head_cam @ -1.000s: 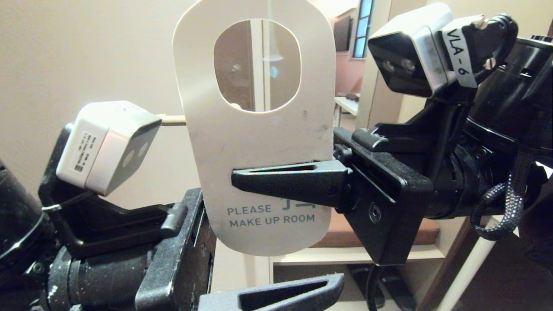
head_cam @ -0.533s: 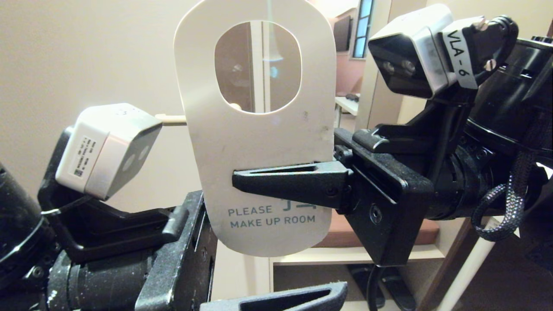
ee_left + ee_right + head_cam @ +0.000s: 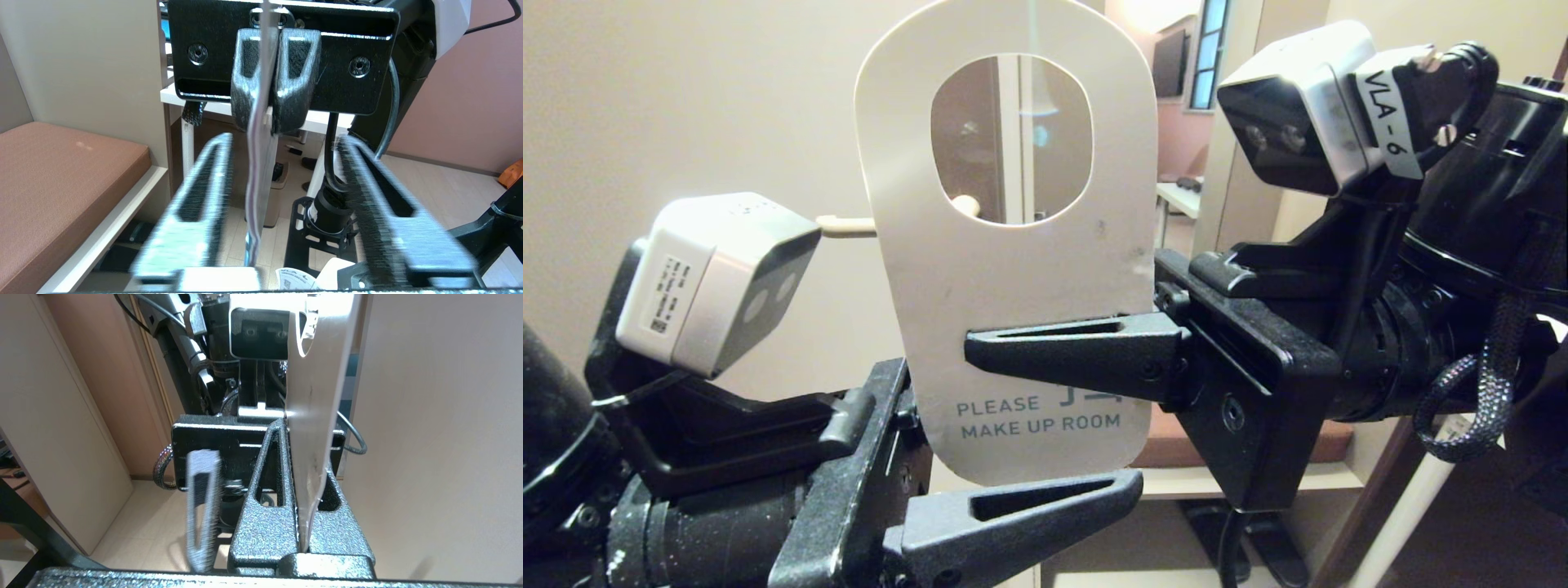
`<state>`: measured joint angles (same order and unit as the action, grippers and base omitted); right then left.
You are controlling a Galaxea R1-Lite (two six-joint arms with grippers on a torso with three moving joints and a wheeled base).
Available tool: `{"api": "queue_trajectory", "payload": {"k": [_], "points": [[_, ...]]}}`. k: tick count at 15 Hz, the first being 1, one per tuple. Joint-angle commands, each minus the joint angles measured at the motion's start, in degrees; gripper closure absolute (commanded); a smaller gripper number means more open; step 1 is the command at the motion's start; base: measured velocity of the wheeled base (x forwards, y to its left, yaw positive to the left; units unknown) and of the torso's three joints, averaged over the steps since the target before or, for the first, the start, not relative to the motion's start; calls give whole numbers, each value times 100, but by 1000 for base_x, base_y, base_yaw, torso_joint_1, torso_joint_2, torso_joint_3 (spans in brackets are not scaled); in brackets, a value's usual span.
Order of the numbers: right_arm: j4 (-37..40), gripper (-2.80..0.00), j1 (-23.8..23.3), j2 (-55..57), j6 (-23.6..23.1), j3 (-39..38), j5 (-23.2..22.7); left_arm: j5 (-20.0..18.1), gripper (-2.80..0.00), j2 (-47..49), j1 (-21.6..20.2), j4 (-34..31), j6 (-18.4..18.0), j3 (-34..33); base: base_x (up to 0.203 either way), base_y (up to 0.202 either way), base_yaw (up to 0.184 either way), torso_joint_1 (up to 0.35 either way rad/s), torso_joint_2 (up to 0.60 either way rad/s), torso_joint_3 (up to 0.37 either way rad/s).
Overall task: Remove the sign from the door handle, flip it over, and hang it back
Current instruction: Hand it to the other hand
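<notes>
The sign (image 3: 1013,278) is held upright close to the head camera, its white "PLEASE MAKE UP ROOM" side facing it. My right gripper (image 3: 980,343) comes in from the right and is shut on the sign just above the lettering. In the right wrist view the sign (image 3: 314,416) stands edge-on, pinched in the right gripper (image 3: 292,424). My left gripper (image 3: 1086,490) is below, at the sign's bottom edge. In the left wrist view the left gripper (image 3: 282,139) is open, one blurred finger on each side of the sign (image 3: 257,171), not touching it. The cream door handle (image 3: 845,225) shows behind the sign.
A beige door or wall (image 3: 686,98) fills the left behind the arms. A brown cushioned bench (image 3: 61,183) with a white ledge lies low behind the right gripper. Both wrist cameras (image 3: 715,278) (image 3: 1298,98) flank the sign closely.
The left gripper's near finger has risen to just under the sign's bottom edge and its jaws have narrowed. The sign and the right gripper have hardly moved.
</notes>
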<state>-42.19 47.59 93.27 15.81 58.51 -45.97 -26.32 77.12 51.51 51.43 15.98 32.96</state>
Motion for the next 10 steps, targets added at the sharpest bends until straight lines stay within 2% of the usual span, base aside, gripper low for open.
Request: {"api": "queue_trajectory", "payload": {"k": [1,10], "points": [[-26,0,-4,-28,1,-33,-26,-13,0,-4,17,34,10,26,0,0,0,0,0,0],[-26,0,4,-28,-21,-109,-17,-13,0,-4,44,42,1,26,0,0,0,0,0,0]]}}
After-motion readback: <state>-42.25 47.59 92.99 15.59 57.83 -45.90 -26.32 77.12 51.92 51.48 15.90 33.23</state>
